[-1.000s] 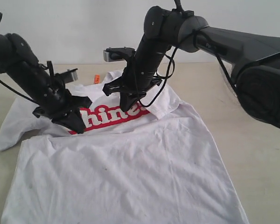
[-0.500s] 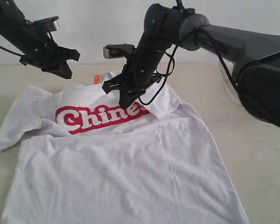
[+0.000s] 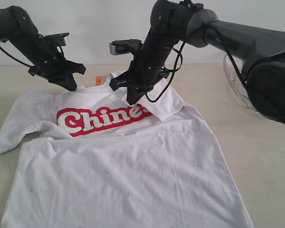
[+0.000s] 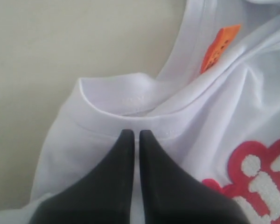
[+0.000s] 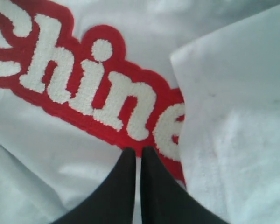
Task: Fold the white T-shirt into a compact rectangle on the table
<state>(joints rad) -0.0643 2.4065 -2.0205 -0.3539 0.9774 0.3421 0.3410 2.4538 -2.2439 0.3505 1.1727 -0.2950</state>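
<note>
Shirt folding, partly done by my reckoning: the large soft white short-sleeved T-shirt (image 3: pixel 128 175) lay chest-up on the pale beige surface (image 3: pixel 261 152). One sleeve was tucked across the end of its red band of white lettering (image 3: pixel 102 118), and the other was splayed out. The left gripper (image 3: pixel 71 86) hung over the collar and the right gripper (image 3: pixel 132 100) over the lettering's end. Both had their jaws pressed together on nothing. I could not tell whether the right tips touched cloth.

I judged the danger to be a descent with jaws closed. They would shove the fabric, bunching the collar or dragging the tucked sleeve loose.

The left wrist view showed a small orange tag (image 4: pixel 219 46) inside the collar, a mere fleck in the exterior view. Only the exterior view showed the splayed sleeve and a silver wire-mesh basket (image 3: pixel 237 88).
</note>
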